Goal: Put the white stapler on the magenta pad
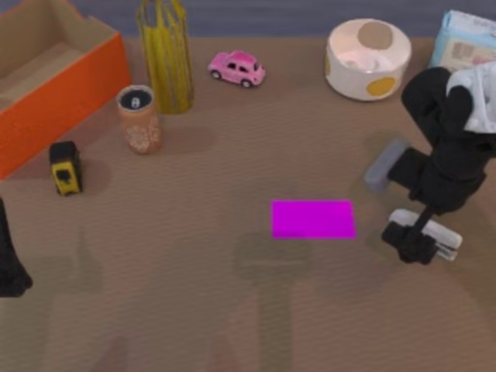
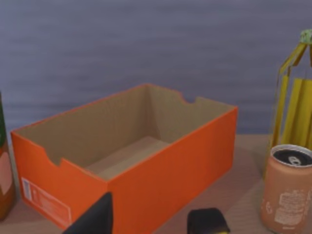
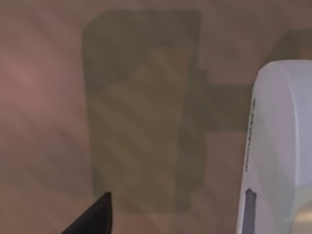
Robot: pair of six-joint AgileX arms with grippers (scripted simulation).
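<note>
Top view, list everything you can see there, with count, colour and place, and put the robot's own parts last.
white stapler: one, white, right side, beside the pad
magenta pad: one, magenta, centre right
toy car: one, pink, top centre
shoebox: one, orange, top left
can: one, orange, beside the box
yellow bottle: one, yellow, behind the can
tape measure: one, yellow and black, left
round tub: one, white, top right
packet: one, pale blue, top right corner
right tool: black, at the stapler
left tool: black, parked at left edge
</note>
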